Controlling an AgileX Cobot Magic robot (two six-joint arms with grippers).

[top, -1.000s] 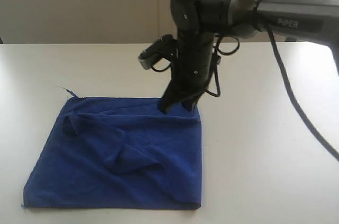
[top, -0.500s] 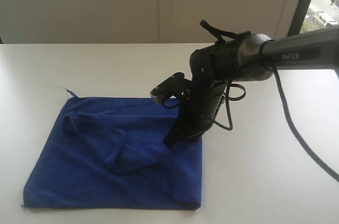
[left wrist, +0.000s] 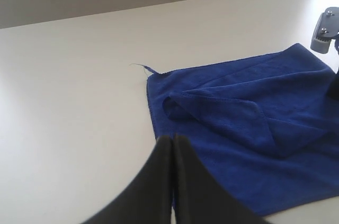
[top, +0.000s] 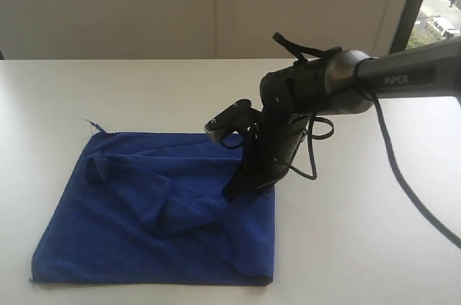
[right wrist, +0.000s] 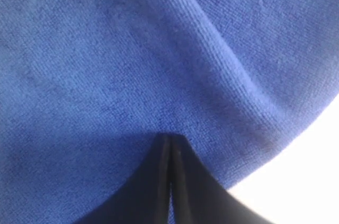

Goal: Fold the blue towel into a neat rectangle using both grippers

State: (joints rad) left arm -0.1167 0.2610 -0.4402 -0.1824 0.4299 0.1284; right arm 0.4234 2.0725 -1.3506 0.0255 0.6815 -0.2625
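Plain white table (top: 360,247), and the royal-blue fuzzy towel (top: 122,226) lies rumpled on it, left in the exterior view, one flap folded over. Black arm (top: 425,74), lettered "PiPER", reaches in. The right gripper (top: 232,192) is pinched together, tip on the cloth. The left gripper (left wrist: 172,140) is closed too, high above the table.

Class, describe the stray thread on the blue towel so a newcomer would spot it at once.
Find the white table, then the blue towel spread on it. At the towel's far left corner in the exterior view, a thin thread pokes onto the bare table; no other visible corner has one, and the right gripper sits at the opposite side.
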